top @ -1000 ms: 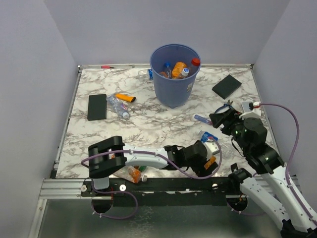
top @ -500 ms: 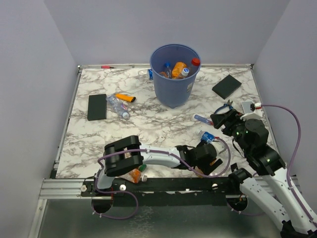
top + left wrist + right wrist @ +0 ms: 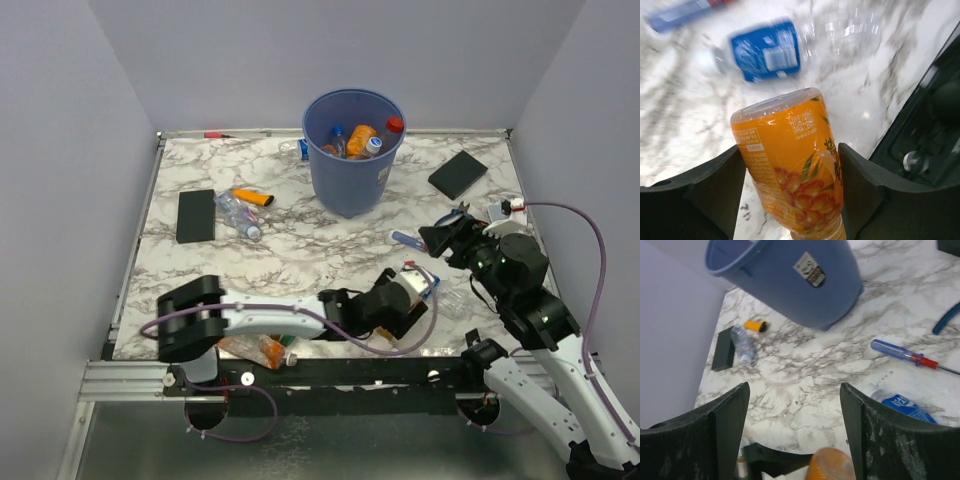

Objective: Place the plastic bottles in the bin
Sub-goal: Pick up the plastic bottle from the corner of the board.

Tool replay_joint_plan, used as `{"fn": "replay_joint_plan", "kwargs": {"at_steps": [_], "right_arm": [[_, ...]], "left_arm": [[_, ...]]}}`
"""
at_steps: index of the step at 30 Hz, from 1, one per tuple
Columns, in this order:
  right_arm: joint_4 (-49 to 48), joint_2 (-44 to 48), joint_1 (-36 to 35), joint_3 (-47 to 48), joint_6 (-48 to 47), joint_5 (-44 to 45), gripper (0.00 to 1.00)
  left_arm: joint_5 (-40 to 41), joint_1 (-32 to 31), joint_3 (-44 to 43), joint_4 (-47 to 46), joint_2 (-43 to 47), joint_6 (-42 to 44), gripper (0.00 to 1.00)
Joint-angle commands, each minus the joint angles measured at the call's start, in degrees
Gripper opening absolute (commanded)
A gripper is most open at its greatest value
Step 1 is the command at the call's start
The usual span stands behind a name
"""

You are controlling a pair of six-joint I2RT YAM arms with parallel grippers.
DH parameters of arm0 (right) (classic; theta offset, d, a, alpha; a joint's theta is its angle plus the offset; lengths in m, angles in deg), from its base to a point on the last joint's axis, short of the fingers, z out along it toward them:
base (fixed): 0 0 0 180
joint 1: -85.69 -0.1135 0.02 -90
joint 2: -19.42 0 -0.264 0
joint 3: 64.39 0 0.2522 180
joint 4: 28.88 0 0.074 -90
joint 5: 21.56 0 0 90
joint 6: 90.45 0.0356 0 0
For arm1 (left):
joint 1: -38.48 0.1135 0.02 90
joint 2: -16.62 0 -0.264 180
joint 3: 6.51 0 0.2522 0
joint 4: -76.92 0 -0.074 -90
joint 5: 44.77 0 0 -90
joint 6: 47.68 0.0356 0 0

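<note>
My left gripper [image 3: 403, 300] [image 3: 792, 200] is shut on an orange-labelled plastic bottle [image 3: 790, 165] [image 3: 408, 291], both pads pressed against its sides above the marble near the front edge. That bottle's end shows at the bottom of the right wrist view [image 3: 832, 465]. A blue-labelled bottle [image 3: 770, 50] [image 3: 905, 405] lies just beyond it. The blue bin [image 3: 352, 150] [image 3: 790, 280] stands upright at the back with several bottles [image 3: 360, 138] inside. My right gripper [image 3: 437, 238] [image 3: 794, 390] hovers open and empty to the right. Another clear bottle [image 3: 238, 215] [image 3: 741, 342] lies at the left.
A blue-handled screwdriver [image 3: 405, 240] [image 3: 905, 354] lies between the bin and my grippers. Black slabs rest at the left [image 3: 196, 216] and back right [image 3: 458, 174]. More bottles [image 3: 265, 350] lie by the left arm's base, and one [image 3: 293, 148] behind the bin.
The left gripper's jaws have closed on the orange bottle near the front edge, and the gripper has drawn it up and slightly left. The right arm has barely moved.
</note>
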Motion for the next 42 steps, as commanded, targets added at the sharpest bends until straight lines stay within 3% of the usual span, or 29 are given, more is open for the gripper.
{"fn": "replay_joint_plan", "kwargs": {"at_steps": [1,7,14,18,25,42], "right_arm": [[-5.92,-2.24,0.00,4.53,-5.12,-13.14,0.76],[-15.03,-6.15,-0.04,6.00,-5.59,-25.47,0.76],[-30.92,-9.32,-0.04,0.51,2.07,-34.69,0.71],[-38.81,-13.85,-2.61,-0.21,7.05,-36.59,0.70],[-33.51,-22.22,-17.17,9.62,0.39,-27.01,0.77],[-30.03,-33.67,-22.15,16.76,1.07,-28.50,0.74]], "left_arm": [[10.48,2.03,9.28,-8.42,19.26,-3.12,0.37],[13.26,11.39,22.49,-19.65,42.73,-20.33,0.32],[26.68,13.15,30.84,-32.02,54.25,-31.07,0.29],[31.10,13.19,33.45,-39.97,54.13,-33.21,0.28],[34.08,13.32,33.66,-47.08,51.06,-31.96,0.28],[35.55,13.37,32.98,-47.84,51.29,-28.26,0.27]]}}
